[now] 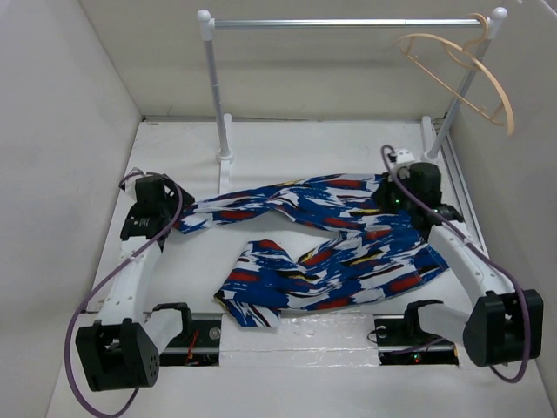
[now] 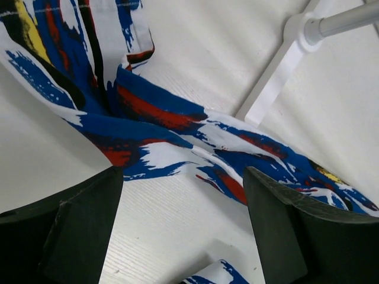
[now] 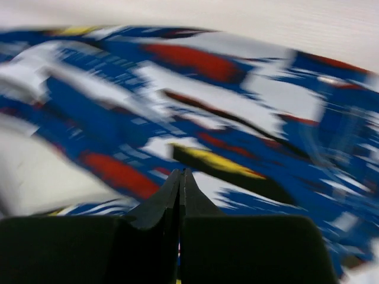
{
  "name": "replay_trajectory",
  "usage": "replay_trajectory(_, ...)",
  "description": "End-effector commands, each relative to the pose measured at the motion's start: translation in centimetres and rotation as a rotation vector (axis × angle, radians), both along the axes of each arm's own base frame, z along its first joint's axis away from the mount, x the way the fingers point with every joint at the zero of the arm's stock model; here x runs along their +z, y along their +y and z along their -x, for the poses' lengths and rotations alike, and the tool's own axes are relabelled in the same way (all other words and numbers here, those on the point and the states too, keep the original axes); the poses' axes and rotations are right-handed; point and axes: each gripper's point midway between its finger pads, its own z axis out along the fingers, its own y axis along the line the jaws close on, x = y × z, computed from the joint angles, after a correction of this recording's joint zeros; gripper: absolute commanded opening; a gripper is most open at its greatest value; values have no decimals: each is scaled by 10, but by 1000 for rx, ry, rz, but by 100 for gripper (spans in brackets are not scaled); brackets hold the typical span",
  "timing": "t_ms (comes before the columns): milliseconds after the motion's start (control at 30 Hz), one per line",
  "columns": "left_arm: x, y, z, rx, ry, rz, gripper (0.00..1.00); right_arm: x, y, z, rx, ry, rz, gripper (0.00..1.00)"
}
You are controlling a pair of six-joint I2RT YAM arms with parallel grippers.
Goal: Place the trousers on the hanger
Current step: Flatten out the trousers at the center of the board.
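Note:
The trousers [image 1: 331, 244], in a blue, white and red print, lie crumpled across the middle of the table. One leg stretches left toward my left gripper [image 1: 177, 218]. That gripper is open and empty; in the left wrist view [image 2: 182, 177] the leg's fabric [image 2: 160, 118] lies just beyond its spread fingers. My right gripper [image 1: 392, 198] sits on the upper right part of the trousers. In the blurred right wrist view its fingers [image 3: 180, 173] are pressed together, with a sliver of printed fabric [image 3: 195, 100] between them. The light-tan hanger [image 1: 461, 74] hangs at the right end of the rail.
A silver rail [image 1: 348, 23] on white posts stands at the back; one post's foot [image 2: 278, 77] shows near the left gripper. White walls close in the table on the left, back and right.

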Motion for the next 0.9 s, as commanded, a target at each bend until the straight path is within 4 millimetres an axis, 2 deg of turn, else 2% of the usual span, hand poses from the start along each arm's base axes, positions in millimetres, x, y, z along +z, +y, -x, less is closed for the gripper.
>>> replay_trajectory(0,-7,-7,-2,-22,56,43,79,3,53,5,226,-19,70,0)
replay_trajectory(33,-5,-14,-8,-33,44,64,79,1,78,13,319,-11,94,0)
replay_trajectory(67,-11,-18,-12,-43,65,78,79,14,93,11,367,-42,97,0)
replay_trajectory(100,-16,-18,-15,-36,84,86,79,8,103,15,402,-15,114,0)
replay_trajectory(133,-18,-20,-19,-27,94,102,79,12,125,22,461,-23,122,14)
replay_trajectory(167,-32,-23,-20,-30,143,120,79,14,135,24,483,-29,130,22)
replay_trajectory(200,-37,-24,-22,-24,161,133,78,19,146,25,513,-40,131,31)
replay_trajectory(233,-43,-24,-24,-17,175,144,76,22,157,29,542,-44,131,43)
replay_trajectory(267,-50,-27,-26,-9,189,167,75,25,174,39,594,-54,132,48)
replay_trajectory(300,-52,-28,-27,-6,185,176,73,31,185,40,616,-74,129,51)
replay_trajectory(400,-60,-29,-31,25,177,208,62,25,210,52,702,-47,159,53)
replay_trajectory(433,-62,-38,-30,0,179,235,60,25,219,50,724,-48,168,56)
replay_trajectory(500,-68,-37,-31,18,182,243,53,24,234,52,764,-48,178,57)
replay_trajectory(533,-69,-37,-33,21,176,244,48,32,240,44,771,-75,186,59)
replay_trajectory(567,-71,-36,-35,25,184,243,43,21,249,40,794,-59,200,59)
replay_trajectory(600,-72,-36,-36,27,186,243,34,17,256,38,812,-50,214,59)
replay_trajectory(633,-69,-37,-39,24,182,244,5,13,259,35,848,-46,248,60)
replay_trajectory(667,-68,-39,-41,12,183,252,0,12,273,24,880,-37,252,61)
replay_trajectory(733,-60,-44,-41,-9,173,254,0,4,283,27,935,-1,291,61)
replay_trajectory(767,-47,-46,-39,-20,138,258,0,11,288,21,935,-16,296,61)
replay_trajectory(800,-38,-48,-36,-29,112,267,0,6,294,23,950,-8,300,62)
replay_trajectory(833,-39,-50,-27,-31,110,281,0,6,299,26,959,-15,295,62)
replay_trajectory(867,-24,-52,-18,-40,54,289,0,8,301,26,961,-22,286,62)
